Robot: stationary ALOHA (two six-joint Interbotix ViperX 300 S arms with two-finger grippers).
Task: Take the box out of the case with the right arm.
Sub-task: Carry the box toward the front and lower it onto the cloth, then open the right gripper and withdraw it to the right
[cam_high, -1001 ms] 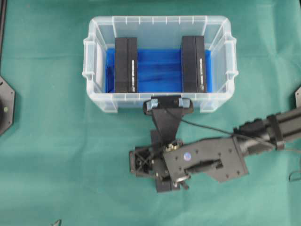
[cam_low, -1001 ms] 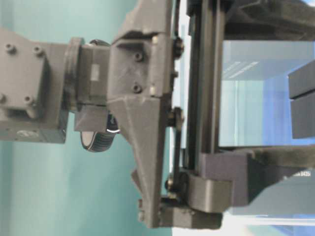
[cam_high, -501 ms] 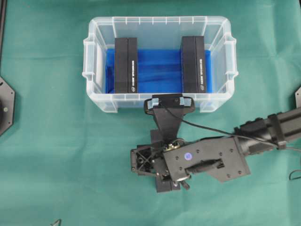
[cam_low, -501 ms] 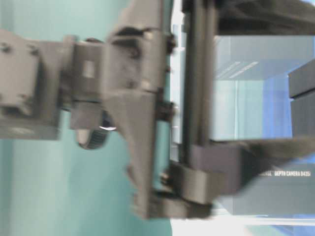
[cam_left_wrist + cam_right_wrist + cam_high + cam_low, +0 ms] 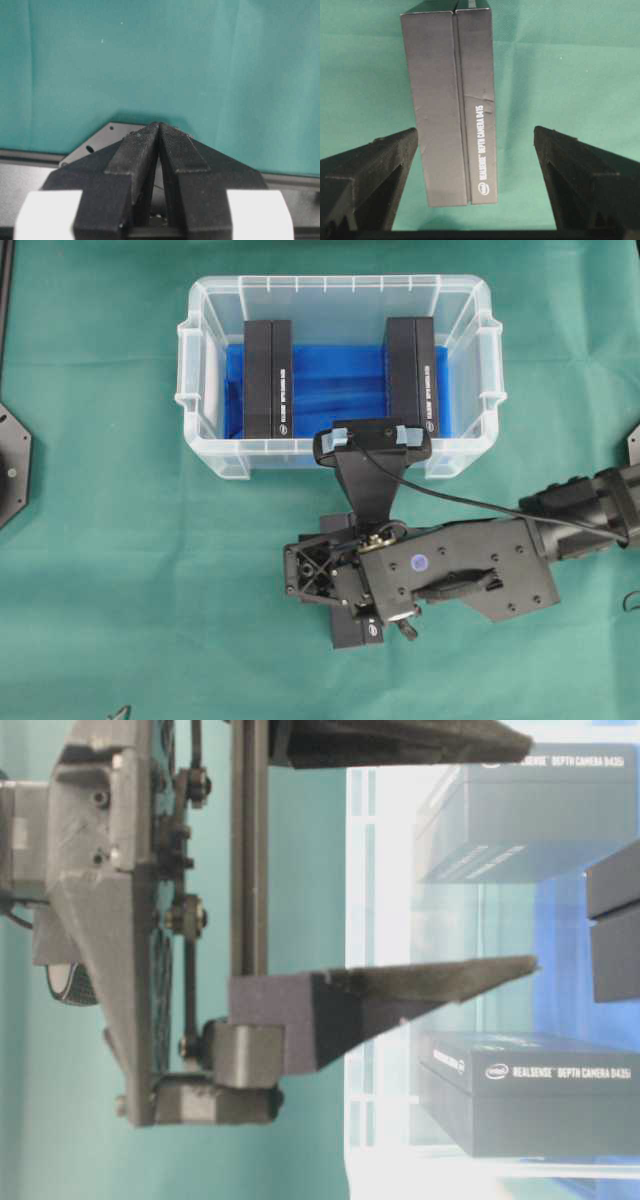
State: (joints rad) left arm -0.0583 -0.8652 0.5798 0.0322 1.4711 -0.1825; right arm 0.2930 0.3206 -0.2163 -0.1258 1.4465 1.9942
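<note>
The case (image 5: 200,350), a clear bin with a blue bottom, stands at the back and holds two black boxes, one left (image 5: 267,378) and one right (image 5: 412,376). A third black box (image 5: 451,107) lies flat on the green cloth outside the case, printed "REALSENSE DEPTH CAMERA D415". My right gripper (image 5: 475,137) hangs over it, open wide, one finger on each side and neither touching. From overhead the right arm (image 5: 450,575) hides most of this box; only the ends show. My left gripper (image 5: 159,126) is shut on nothing above the cloth.
The case's near wall (image 5: 300,452) lies just behind the right arm's wrist camera (image 5: 372,438). A black base plate (image 5: 12,465) sits at the left edge. In the table-level view the open right fingers (image 5: 440,985) stand in front of the case (image 5: 385,870).
The right arm has risen a little, and its fingers have drawn back from the box on the cloth. Its jaws have stayed wide open.
</note>
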